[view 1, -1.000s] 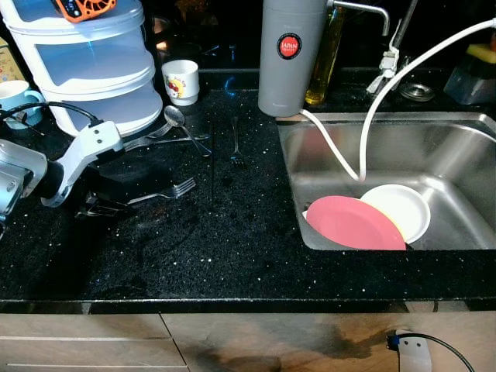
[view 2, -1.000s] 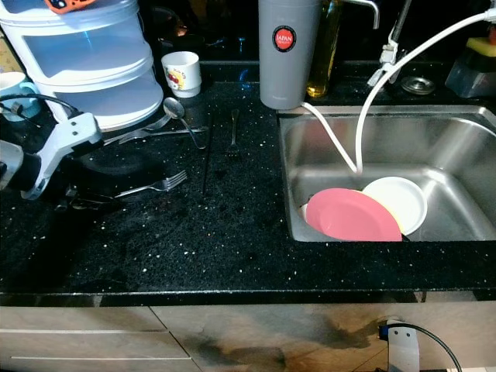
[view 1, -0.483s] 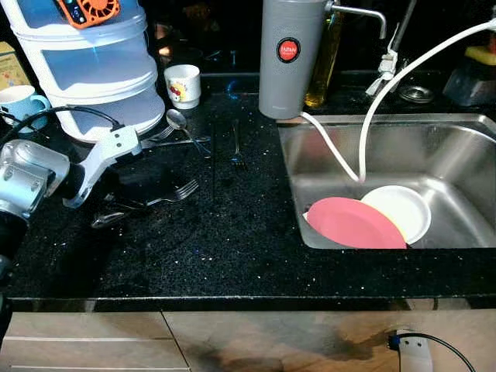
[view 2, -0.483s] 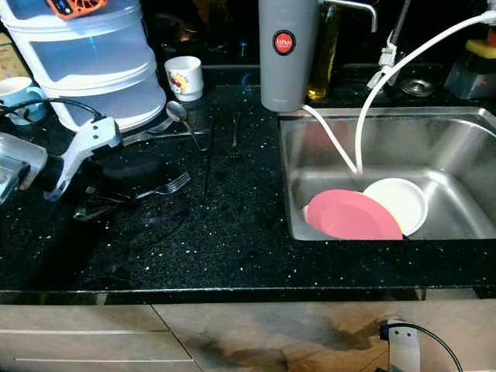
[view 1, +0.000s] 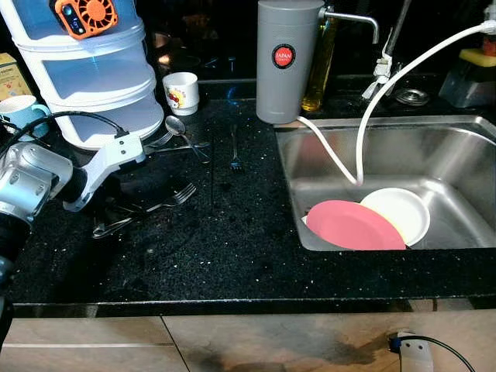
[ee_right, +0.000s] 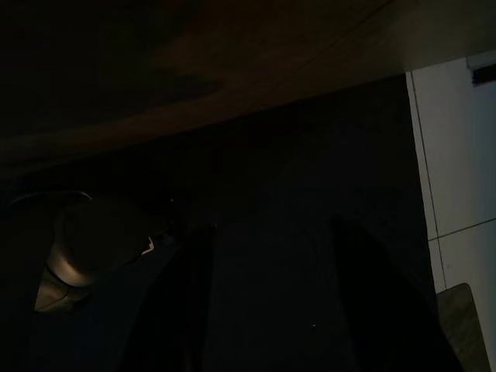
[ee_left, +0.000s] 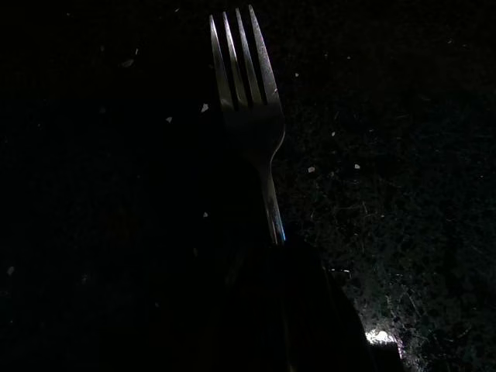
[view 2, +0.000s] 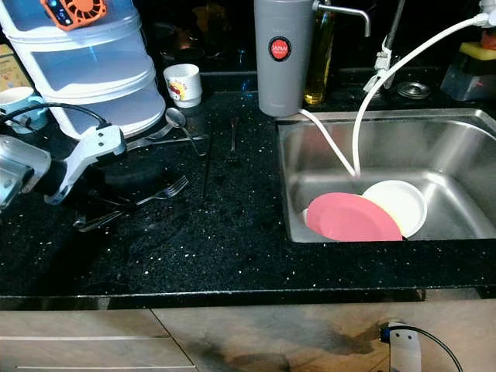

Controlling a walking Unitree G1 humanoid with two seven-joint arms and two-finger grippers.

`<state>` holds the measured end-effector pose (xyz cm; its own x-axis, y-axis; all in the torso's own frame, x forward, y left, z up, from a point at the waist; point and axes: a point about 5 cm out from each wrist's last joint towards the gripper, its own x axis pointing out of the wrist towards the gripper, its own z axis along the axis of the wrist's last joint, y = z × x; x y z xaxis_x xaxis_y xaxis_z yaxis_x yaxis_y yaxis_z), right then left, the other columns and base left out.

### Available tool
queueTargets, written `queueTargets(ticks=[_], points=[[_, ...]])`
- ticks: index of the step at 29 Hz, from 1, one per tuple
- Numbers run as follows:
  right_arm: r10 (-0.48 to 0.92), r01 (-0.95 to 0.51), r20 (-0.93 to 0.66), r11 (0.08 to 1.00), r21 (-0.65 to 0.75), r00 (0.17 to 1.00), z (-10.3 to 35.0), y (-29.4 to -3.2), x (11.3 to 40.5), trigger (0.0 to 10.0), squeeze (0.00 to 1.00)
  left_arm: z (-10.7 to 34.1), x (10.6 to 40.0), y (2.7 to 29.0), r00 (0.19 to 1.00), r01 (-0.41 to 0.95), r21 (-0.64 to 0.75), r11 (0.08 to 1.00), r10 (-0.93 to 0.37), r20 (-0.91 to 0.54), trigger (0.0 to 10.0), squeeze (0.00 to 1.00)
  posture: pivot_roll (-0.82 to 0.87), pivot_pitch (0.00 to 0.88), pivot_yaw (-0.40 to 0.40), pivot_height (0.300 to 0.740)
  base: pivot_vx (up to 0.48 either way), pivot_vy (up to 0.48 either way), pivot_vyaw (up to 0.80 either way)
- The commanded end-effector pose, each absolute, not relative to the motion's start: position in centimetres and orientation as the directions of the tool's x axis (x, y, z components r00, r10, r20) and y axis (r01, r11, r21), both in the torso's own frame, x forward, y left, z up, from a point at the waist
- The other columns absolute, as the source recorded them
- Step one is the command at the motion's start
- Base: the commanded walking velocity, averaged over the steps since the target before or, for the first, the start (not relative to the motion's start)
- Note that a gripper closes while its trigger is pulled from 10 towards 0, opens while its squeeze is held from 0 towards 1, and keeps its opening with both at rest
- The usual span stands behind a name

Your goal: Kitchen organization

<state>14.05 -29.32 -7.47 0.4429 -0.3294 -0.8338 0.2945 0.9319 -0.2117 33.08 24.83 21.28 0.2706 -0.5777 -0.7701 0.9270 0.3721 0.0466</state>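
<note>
A steel fork (view 1: 177,198) lies on the black speckled counter (view 1: 232,248), tines toward the sink. My left gripper (view 1: 124,212) is low over its handle, and its black fingers look shut on it. In the left wrist view the fork (ee_left: 246,101) runs straight out from the dark fingers. A spoon (view 1: 177,127) and a second fork (view 1: 235,151) lie further back on the counter. A pink plate (view 1: 353,225) and a white plate (view 1: 403,211) rest in the steel sink (view 1: 457,147). My right gripper (ee_right: 271,256) hangs idle in shadow, fingers apart.
A stacked clear food container (view 1: 89,77) with an orange fan on top stands at the back left, beside a blue mug (view 1: 17,112) and a small white cup (view 1: 180,91). A grey water filter (view 1: 285,58), an oil bottle and a white hose (view 1: 364,132) border the sink.
My left arm has reached to the right along the fork's handle. The camera has tilted a little, which shifts the whole scene downward.
</note>
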Motion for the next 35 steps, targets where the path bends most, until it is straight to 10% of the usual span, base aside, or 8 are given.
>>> queueTargets(ticks=[1, 11, 28, 29, 35], points=[[-0.327, 0.288, -0.829, 0.934, -0.211, 0.454, -7.4, -29.2, 14.5, 10.0, 0.00, 18.3, 32.6, 24.6, 0.204, 0.916, -0.049, 0.399, -0.567, -0.798, 0.0, 0.00, -0.03, 0.030, 0.054, 0.740, 0.000, 0.000, 0.00], [-0.327, 0.285, -0.829, 0.935, -0.212, 0.454, -7.4, -29.1, 14.5, 10.0, 0.00, 24.7, 34.7, 22.0, 0.407, 0.895, -0.026, 0.446, -0.837, -0.365, 0.0, 0.00, -0.03, 0.033, 0.051, 0.740, 0.000, 0.000, 0.00], [-0.332, 0.281, -0.829, 0.934, -0.222, 0.449, -7.4, -29.4, 14.2, 10.0, 0.00, 30.7, 32.6, 19.3, 0.311, 0.950, -0.135, 0.280, -0.845, 0.435, 0.0, 0.00, -0.04, 0.032, 0.037, 0.740, 0.000, 0.000, 0.00], [-0.334, 0.280, -0.828, 0.933, -0.224, 0.451, -7.3, -29.5, 14.3, 10.0, 0.00, 30.8, 32.6, 18.8, 0.342, 0.939, -0.150, 0.309, -0.804, 0.486, 10.0, 0.00, -0.04, 0.030, 0.032, 0.740, 0.000, 0.000, 0.00], [-0.334, 0.263, -0.829, 0.936, -0.234, 0.449, -7.0, -30.0, 14.3, 10.0, 0.00, 30.0, 31.4, 15.0, 0.405, 0.911, -0.226, 0.344, -0.650, 0.643, 10.0, 0.00, -0.04, 0.022, 0.014, 0.740, 0.000, 0.000, -0.13]])
